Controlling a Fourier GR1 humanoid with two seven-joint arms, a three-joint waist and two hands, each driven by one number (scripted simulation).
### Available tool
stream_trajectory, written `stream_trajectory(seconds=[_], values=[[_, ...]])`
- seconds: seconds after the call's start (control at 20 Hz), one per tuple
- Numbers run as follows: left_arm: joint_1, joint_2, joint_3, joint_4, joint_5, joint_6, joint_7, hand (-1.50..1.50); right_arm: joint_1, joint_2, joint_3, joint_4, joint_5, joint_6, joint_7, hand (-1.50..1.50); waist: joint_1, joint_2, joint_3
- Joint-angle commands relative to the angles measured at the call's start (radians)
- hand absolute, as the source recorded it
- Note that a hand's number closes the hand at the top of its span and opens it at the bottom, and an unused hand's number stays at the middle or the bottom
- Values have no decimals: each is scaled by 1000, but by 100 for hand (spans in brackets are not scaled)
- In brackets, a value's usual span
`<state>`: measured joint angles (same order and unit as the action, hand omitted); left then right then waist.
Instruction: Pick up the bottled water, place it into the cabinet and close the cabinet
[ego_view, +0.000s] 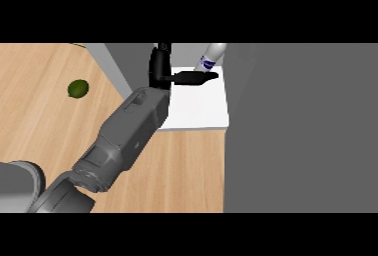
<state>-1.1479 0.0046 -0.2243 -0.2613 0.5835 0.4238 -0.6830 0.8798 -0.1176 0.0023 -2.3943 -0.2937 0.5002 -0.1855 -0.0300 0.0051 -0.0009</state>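
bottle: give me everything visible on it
The bottle is pale and slim, with a dark blue label band near its lower visible end. It leans, top toward the upper right, inside the cabinet above the white shelf. A black hand reaches it, fingers at its lower end. Its cap is out of view.

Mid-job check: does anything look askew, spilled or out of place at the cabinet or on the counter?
The bottled water leans at a slant on the cabinet's white shelf instead of standing upright, with the left hand against it. No spill shows. A lone green fruit lies on the wooden counter, away from the work.
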Motion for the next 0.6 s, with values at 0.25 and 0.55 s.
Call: stream_trajectory(seconds=[0.25,0.55], values=[[195,-5,-120,-285,47,-15,75,-150,-6,27,45,-116,-13,-61,90,-150,28,-13,0],[342,-5,-224,-499,121,-72,87,-150,33,20,66,-159,-16,-59,90,-150,16,-11,0]])
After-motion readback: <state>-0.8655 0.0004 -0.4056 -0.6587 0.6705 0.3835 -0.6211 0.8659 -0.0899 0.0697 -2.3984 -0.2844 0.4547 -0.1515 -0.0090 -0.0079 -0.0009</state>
